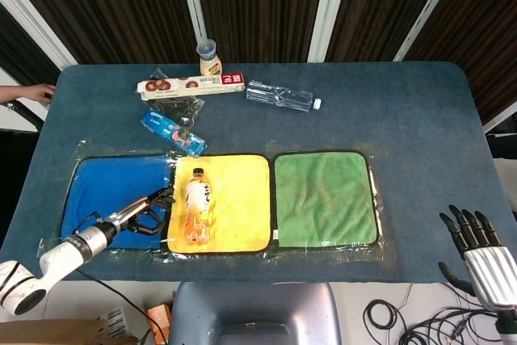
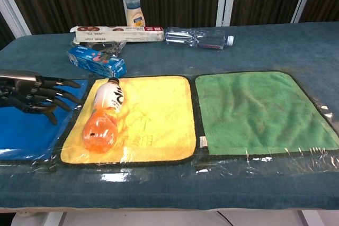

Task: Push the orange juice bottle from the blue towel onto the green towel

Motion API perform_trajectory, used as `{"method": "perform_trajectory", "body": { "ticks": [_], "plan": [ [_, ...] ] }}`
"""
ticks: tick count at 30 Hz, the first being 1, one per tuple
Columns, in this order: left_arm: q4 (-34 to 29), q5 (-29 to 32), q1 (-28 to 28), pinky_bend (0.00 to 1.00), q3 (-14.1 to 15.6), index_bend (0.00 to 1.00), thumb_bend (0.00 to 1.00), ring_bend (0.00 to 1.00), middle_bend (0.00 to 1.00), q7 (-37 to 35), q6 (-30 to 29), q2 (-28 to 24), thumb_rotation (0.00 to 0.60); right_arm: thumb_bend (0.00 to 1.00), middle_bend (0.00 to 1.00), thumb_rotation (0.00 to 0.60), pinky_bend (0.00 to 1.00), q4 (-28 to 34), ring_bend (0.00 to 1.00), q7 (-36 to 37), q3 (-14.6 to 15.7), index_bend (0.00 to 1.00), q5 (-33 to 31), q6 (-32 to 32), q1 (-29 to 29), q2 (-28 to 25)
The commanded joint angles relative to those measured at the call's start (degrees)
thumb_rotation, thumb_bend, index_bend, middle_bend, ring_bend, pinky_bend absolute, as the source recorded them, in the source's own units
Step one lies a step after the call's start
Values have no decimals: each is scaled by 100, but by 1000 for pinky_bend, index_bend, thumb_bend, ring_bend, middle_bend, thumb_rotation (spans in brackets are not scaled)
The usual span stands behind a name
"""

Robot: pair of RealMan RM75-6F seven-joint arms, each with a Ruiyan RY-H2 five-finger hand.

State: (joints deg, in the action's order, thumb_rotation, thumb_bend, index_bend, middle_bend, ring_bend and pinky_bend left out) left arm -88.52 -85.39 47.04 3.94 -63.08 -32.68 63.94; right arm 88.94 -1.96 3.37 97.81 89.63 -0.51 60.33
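The orange juice bottle lies on its side on the left part of the yellow towel, cap pointing to the far side. My left hand hovers over the blue towel, fingers spread towards the bottle, a short gap apart from it and holding nothing. The green towel lies to the right of the yellow one with nothing on it. My right hand stays off the table's near right corner, fingers apart and empty.
At the back stand a small cup-shaped bottle, a long biscuit box and a clear water bottle on its side. A blue Oreo box lies just behind the blue towel. A person's hand shows at the left edge.
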Motion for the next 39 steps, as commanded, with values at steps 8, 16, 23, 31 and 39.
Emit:
{"method": "perform_trajectory", "body": {
  "ticks": [8,16,23,31,39],
  "plan": [
    [-173,-261,144,350,-81,0,519,173,163,-242,-1,75,600,227,0,600,0,8,0,-20,7,0,10,-15,8,9],
    [-147,-379,312,350,-133,0,527,171,163,-417,52,279,600,226,0,600,0,0,0,24,8,0,18,10,2,-5],
    [-29,-383,366,345,-185,0,529,169,163,-505,-48,476,600,227,0,600,0,-17,0,49,8,0,24,23,0,-12],
    [265,-504,411,283,-257,0,546,151,163,-1044,-298,869,600,227,0,600,0,-11,0,43,9,0,24,21,1,-15],
    [616,-781,582,282,-138,0,547,140,162,-1793,-464,1108,600,227,0,600,0,-15,0,83,6,0,15,21,4,-32]
  ]
}}
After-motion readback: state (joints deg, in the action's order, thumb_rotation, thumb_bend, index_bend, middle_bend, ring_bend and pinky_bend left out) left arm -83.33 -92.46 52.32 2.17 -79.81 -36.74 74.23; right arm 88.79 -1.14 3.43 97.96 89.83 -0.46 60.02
